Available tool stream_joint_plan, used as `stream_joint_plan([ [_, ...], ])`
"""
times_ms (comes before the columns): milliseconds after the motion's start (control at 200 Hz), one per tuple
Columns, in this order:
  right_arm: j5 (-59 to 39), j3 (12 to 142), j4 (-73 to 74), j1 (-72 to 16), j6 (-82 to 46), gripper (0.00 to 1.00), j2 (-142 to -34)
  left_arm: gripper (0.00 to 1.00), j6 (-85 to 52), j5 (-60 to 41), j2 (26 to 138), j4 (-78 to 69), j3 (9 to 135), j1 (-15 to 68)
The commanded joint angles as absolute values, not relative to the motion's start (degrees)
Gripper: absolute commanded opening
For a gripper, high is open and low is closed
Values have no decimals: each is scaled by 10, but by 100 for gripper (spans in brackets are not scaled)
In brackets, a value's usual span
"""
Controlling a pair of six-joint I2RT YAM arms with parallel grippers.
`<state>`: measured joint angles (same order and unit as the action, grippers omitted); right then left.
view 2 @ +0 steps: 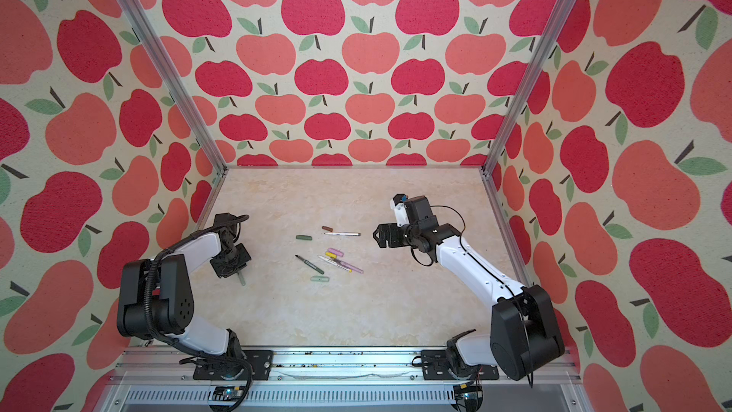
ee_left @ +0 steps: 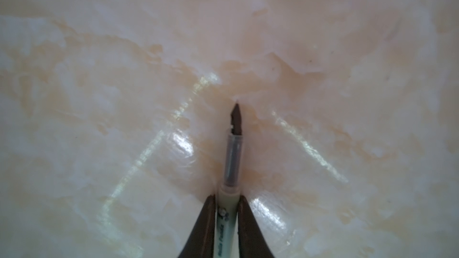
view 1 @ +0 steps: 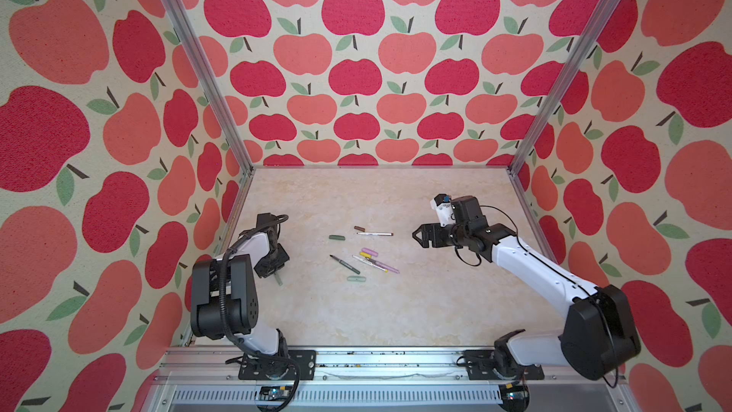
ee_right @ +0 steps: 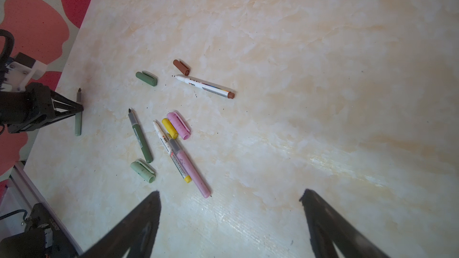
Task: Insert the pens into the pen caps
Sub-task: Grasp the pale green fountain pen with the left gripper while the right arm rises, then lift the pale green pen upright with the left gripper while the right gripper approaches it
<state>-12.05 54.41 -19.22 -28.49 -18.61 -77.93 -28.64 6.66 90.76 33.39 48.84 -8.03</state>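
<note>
My left gripper (view 1: 274, 267) (ee_left: 226, 199) is shut on the sage green pen (ee_left: 232, 157) (ee_right: 78, 125), low over the table at the left, with the pen's dark tip pointing out past the fingers. The other pens lie mid-table: dark green (ee_right: 140, 137), white-and-yellow (ee_right: 161, 134), lilac-pink (ee_right: 191, 170), and white with a brown end (ee_right: 206, 87). Loose pen caps lie among them: brown (ee_right: 181, 67), dark green (ee_right: 146, 78), sage green (ee_right: 142, 171) (view 1: 356, 279), yellow (ee_right: 170, 128) and pink (ee_right: 178, 125). My right gripper (view 1: 416, 236) (ee_right: 229, 197) hangs open and empty, right of the pile.
The marble-patterned table (view 1: 396, 311) is enclosed by apple-print walls and aluminium posts (view 1: 530, 140). Both arm bases sit on a rail (view 1: 376, 362) along the near edge.
</note>
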Motion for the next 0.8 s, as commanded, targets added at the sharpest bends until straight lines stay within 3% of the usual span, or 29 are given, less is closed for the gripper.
stream_joint_plan([
  [0, -111, 550, -209, -288, -174, 92, -767, 13, -282, 63, 927, 331, 494, -85],
  [285, -114, 560, -214, -288, -177, 92, -771, 5, -278, 31, 918, 325, 499, -85],
  [685, -150, 630, -232, -289, -172, 92, -780, 5, -186, -177, 808, 227, 533, -18],
  [795, -193, 655, -225, -288, -185, 92, -790, 5, -171, -279, 769, 175, 525, -3],
])
